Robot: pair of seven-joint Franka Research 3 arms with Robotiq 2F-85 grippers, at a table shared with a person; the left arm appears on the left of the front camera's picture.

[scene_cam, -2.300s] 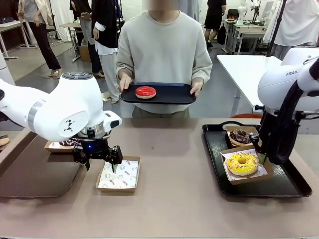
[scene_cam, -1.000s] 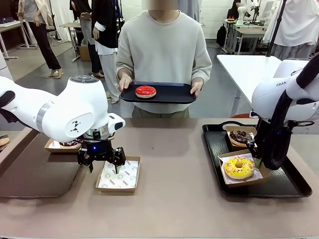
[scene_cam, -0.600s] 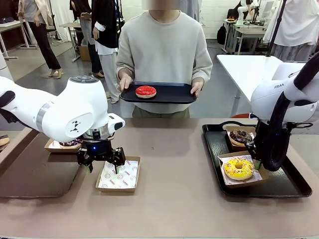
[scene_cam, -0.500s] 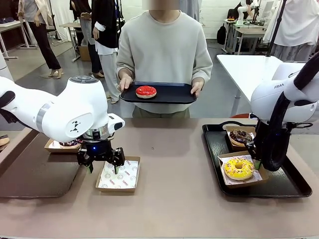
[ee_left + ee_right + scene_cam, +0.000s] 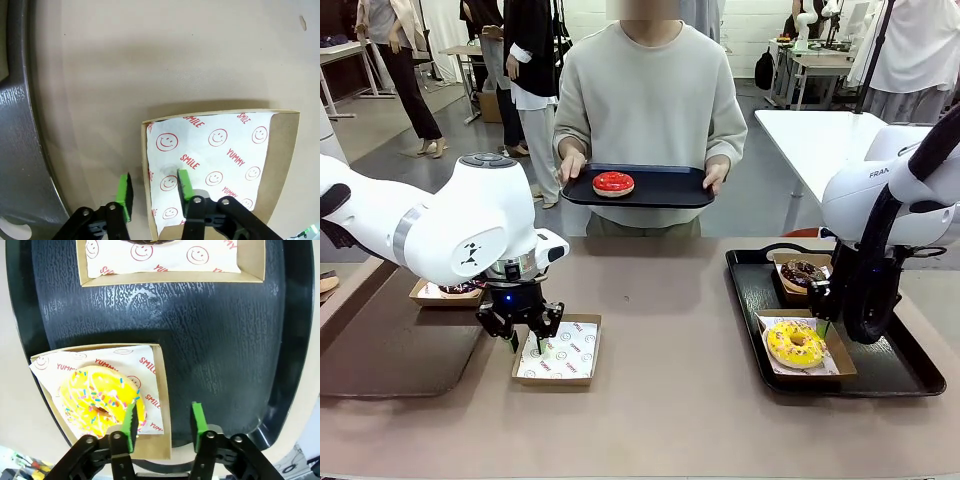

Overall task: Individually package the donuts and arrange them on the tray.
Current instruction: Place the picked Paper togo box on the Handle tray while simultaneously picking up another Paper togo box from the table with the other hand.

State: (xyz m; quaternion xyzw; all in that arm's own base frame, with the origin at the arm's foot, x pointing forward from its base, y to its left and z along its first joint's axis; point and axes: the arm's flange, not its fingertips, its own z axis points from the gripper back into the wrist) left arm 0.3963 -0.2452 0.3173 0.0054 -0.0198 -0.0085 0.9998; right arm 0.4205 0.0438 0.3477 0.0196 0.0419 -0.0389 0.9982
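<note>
1. Brown and matte, the surface runs across the lower frame, with a person at its far side, upper centre, and other tables and people behind.
2. At far left, a small cardboard box holds a dark donut, mostly hidden by the left arm.
3. Lower left of centre, the left gripper points down at the left wall of an empty paper-lined box; its jaws stand apart astride that wall, one green pad inside on the smiley paper, one outside, not pressed onto it.
4. Upper centre, the person holds a dark tray in both hands, a glossy red donut lying on its left part.
5. At right, a black tray carries two boxes: the far box with a sprinkled chocolate donut, the near box with a yellow sprinkled donut.
6. Right gripper hangs over the near box's edge, jaws apart, holding nothing.
</note>
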